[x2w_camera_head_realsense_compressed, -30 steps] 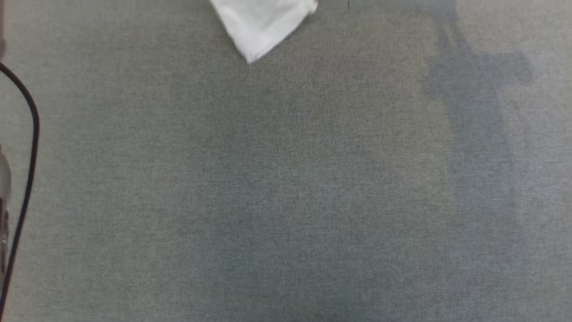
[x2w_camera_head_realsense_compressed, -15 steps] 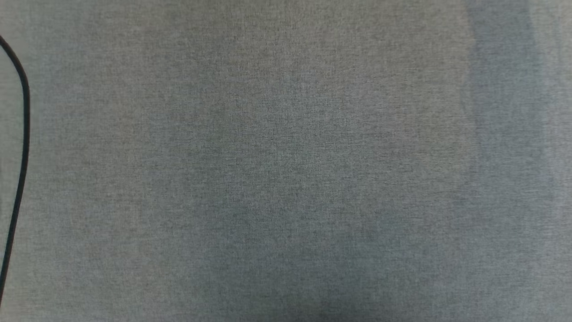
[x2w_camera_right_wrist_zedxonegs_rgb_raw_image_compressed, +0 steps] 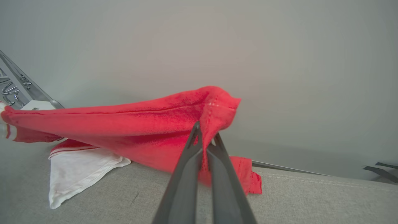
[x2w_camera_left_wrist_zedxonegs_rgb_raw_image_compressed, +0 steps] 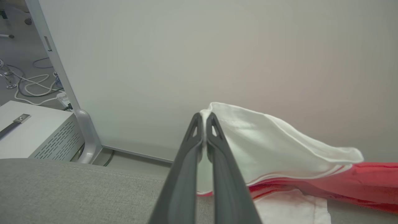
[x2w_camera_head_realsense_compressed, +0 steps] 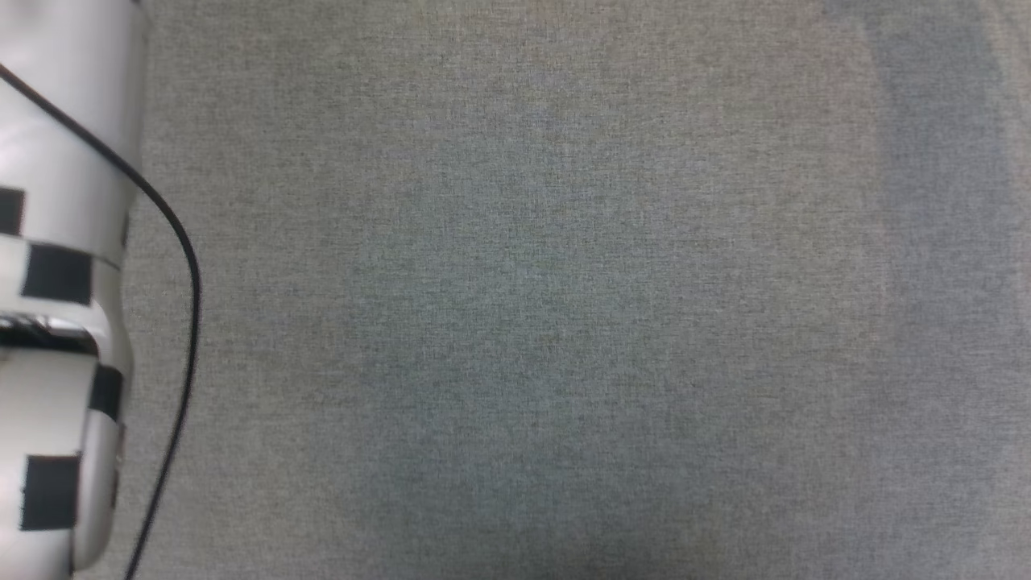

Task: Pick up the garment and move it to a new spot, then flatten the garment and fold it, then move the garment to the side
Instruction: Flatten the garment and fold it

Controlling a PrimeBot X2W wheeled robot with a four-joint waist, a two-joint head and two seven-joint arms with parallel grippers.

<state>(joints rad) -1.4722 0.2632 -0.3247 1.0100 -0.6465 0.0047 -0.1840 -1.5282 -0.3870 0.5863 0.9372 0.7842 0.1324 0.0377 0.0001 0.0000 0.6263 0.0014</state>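
so we hold the garment (x2w_camera_right_wrist_zedxonegs_rgb_raw_image_compressed: 124, 124) partly above the surface (x2w_camera_right_wrist_zedxonegs_rgb_raw_image_compressed: 311, 199), left hand (x2w_camera_left_wrist_zedxonegs_rgb_raw_image_compressed: 204, 117) and right hand (x2w_camera_right_wrist_zedxonegs_rgb_raw_image_compressed: 205, 134) pinching it; flattening, folding remain.

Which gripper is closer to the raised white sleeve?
Left. The left gripper has its jaws shut on the white sleeve; the right gripper pinches the garment at a red edge instead.

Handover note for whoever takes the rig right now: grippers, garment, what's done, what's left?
Left gripper: jaws shut on the garment, at a white edge.
Right gripper: jaws shut on its red edge.
Garment: held up between both; a white sleeve lies on the grey surface.
Done: pickup.
Left: set down at new spot, flatten, fold, move aside.
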